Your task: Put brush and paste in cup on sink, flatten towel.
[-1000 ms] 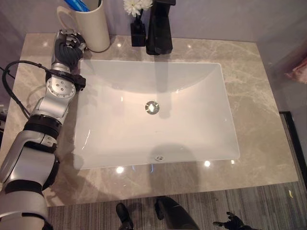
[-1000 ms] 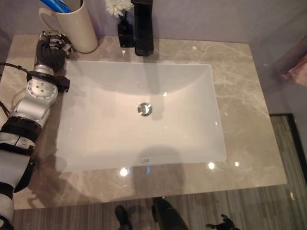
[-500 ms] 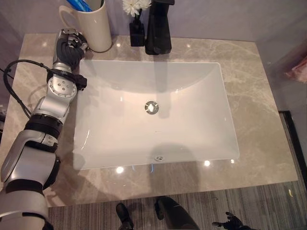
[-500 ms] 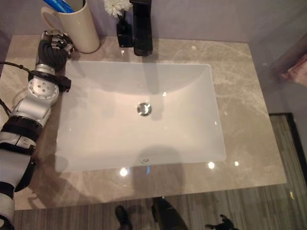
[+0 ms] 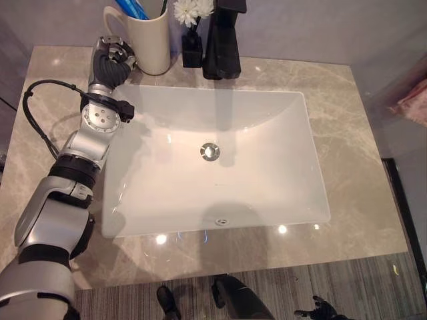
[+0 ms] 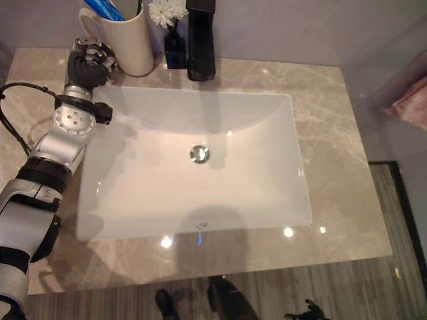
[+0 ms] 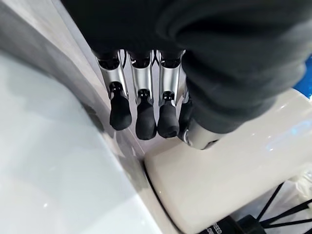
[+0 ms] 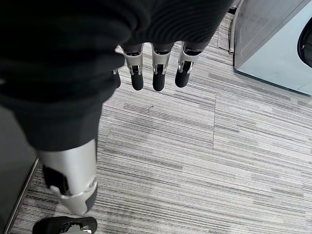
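Left robot hand (image 5: 112, 55) is resting on the bench (image 5: 373, 167) at the sink's (image 5: 267, 193) far left corner, fingers relaxed, holding nothing, just beside the cup (image 5: 151, 40) carrying the blue toothpaste tube (image 5: 131, 9). Right robot hand (image 8: 146, 68) is hanging relaxed over the floor (image 8: 219, 161).

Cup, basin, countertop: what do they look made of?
Cup: cream, looks like glazed ceramic, going by its smooth soft sheen and thick handle; the left robot hand is beside it.
Basin: glossy white, probably porcelain or similar; it shows sharp light spots and reflections.
Countertop: beige with pale veining, polished; marble or a marble-look stone, I cannot tell which.
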Controlling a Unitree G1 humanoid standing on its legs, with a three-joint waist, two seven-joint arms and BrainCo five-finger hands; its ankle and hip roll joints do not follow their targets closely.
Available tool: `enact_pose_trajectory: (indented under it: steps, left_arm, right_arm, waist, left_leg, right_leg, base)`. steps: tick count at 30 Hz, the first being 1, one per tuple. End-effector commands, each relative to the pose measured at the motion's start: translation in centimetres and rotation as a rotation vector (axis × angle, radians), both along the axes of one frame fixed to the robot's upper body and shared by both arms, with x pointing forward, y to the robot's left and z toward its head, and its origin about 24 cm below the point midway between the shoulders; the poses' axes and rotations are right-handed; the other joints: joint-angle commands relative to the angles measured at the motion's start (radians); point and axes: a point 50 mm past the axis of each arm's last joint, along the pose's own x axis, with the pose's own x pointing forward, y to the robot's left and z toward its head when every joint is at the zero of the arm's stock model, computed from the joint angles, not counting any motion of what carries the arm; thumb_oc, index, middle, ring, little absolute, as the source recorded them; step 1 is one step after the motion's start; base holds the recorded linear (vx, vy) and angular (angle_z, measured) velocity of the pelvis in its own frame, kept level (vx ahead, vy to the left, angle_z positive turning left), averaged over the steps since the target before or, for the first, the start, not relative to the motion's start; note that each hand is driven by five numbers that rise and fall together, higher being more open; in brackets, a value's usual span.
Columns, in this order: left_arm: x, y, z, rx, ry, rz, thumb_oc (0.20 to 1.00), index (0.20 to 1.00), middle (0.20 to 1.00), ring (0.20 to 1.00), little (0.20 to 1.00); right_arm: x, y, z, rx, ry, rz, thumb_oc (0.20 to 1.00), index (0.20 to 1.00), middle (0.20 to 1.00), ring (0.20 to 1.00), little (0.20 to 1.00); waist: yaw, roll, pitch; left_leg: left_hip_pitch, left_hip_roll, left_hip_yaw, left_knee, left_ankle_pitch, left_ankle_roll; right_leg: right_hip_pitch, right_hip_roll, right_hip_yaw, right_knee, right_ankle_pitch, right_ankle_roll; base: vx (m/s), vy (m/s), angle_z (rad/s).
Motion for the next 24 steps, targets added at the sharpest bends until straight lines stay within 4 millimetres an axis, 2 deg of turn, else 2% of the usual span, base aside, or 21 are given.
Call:
enact_pose_trajectory:
  steps: [1,7,10,14,16,18,20,22,23,24]
  left_arm:
    - [0.7,-0.8,-1.9,-0.021,0.051,0.010,0.200,0.200,0.200,0.200,0.200]
    - [0.5,1.4,-2.8,0.004,0.070,0.154,0.200,0.200,0.200,0.200,0.200]
    - [0.3,2.0,-3.8,-0.027,0.079,0.200,0.200,0.200,0.200,0.200,0.200]
    - [-0.6,3.9,-5.9,-0.107,0.090,0.279,0.200,0.200,0.200,0.200,0.200]
    - [-1.3,4.8,-6.1,-0.158,0.059,0.287,0.200,0.200,0.200,0.200,0.200]
    - [-1.7,5.0,-6.2,-0.173,0.045,0.281,0.200,0.200,0.200,0.200,0.200]
    - [-2.6,4.8,-5.4,-0.123,-0.020,0.243,0.200,0.200,0.200,0.200,0.200]
    - [-4.4,4.7,-4.4,0.073,-0.093,0.203,0.200,0.200,0.200,0.200,0.200]
    - [-6.0,3.7,-3.6,0.112,-0.175,0.133,0.200,0.200,0.200,0.200,0.200]
    - [-7.3,3.4,-4.1,0.116,-0.198,0.097,0.200,0.200,0.200,0.200,0.200]
  right_arm:
    - [0.6,-1.7,0.7,-0.060,-0.010,-0.008,1.000,1.000,1.000,1.000,1.000]
    - [0.3,-1.5,0.6,-0.065,-0.003,-0.006,1.000,1.000,1.000,1.000,1.000]
    - [0.1,-1.6,0.6,-0.067,-0.002,-0.010,1.000,1.000,1.000,1.000,1.000]
    - [-0.7,-1.6,0.4,-0.061,0.021,-0.009,1.000,1.000,1.000,1.000,1.000]
    - [-1.2,-1.8,0.4,-0.066,0.036,-0.011,1.000,1.000,1.000,1.000,1.000]
    - [-1.2,-1.8,0.4,-0.067,0.040,-0.012,1.000,1.000,1.000,1.000,1.000]
    - [-1.2,-1.9,0.4,-0.061,0.037,-0.022,1.000,1.000,1.000,1.000,1.000]
    - [-1.4,-2.0,0.4,-0.048,0.045,-0.033,1.000,1.000,1.000,1.000,1.000]
    - [-1.6,-1.8,0.3,-0.041,0.056,-0.023,1.000,1.000,1.000,1.000,1.000]
    - [-2.1,-1.4,0.0,-0.040,0.097,0.017,1.000,1.000,1.000,1.000,1.000]
  waist:
    - [-0.059,0.024,0.061]
    - [-0.048,0.015,0.049]
    - [-0.044,0.015,0.042]
    - [-0.027,0.012,0.014]
    - [-0.012,0.013,0.002]
    - [-0.007,0.011,-0.002]
    - [0.009,0.016,-0.004]
    - [0.029,0.013,-0.009]
    - [0.051,0.012,-0.008]
    - [0.082,0.011,-0.006]
  left_leg:
    - [0.082,0.054,-0.037,0.006,0.069,-0.040]
    - [0.114,0.058,-0.025,0.006,0.068,-0.041]
    - [0.133,0.058,-0.030,0.006,0.066,-0.042]
    - [0.178,0.050,-0.049,0.006,0.042,-0.037]
    - [0.200,0.043,-0.063,0.006,0.031,-0.034]
    - [0.205,0.037,-0.068,0.006,0.030,-0.032]
    - [0.224,0.034,-0.079,0.006,0.020,-0.029]
    - [0.236,0.022,-0.102,0.006,0.020,-0.021]
    - [0.244,0.012,-0.130,0.006,0.016,-0.013]
    - [0.257,0.005,-0.170,0.006,0.010,-0.004]
  right_leg:
    - [0.077,0.067,-0.044,0.000,-0.046,0.067]
    - [0.096,0.071,-0.042,0.000,-0.051,0.068]
    - [0.112,0.067,-0.046,0.000,-0.057,0.068]
    - [0.162,0.048,-0.068,0.000,-0.069,0.074]
    - [0.188,0.035,-0.082,0.000,-0.074,0.078]
    - [0.196,0.028,-0.087,0.000,-0.074,0.080]
    - [0.218,0.022,-0.097,0.000,-0.077,0.083]
    - [0.238,0.012,-0.105,0.000,-0.078,0.085]
    - [0.247,0.011,-0.105,0.000,-0.080,0.086]
    - [0.262,0.017,-0.103,0.000,-0.085,0.086]
  base:
    - [0.02,-0.024,-0.18]
    - [0.02,-0.010,-0.12]
    - [0.01,0.004,-0.10]
    - [0.03,0.016,-0.02]
    - [0.02,0.048,0.03]
    - [-0.01,0.039,0.06]
    - [-0.01,0.075,0.17]
    - [-0.03,0.088,0.12]
    - [-0.01,0.102,0.14]
    - [-0.01,0.101,0.19]
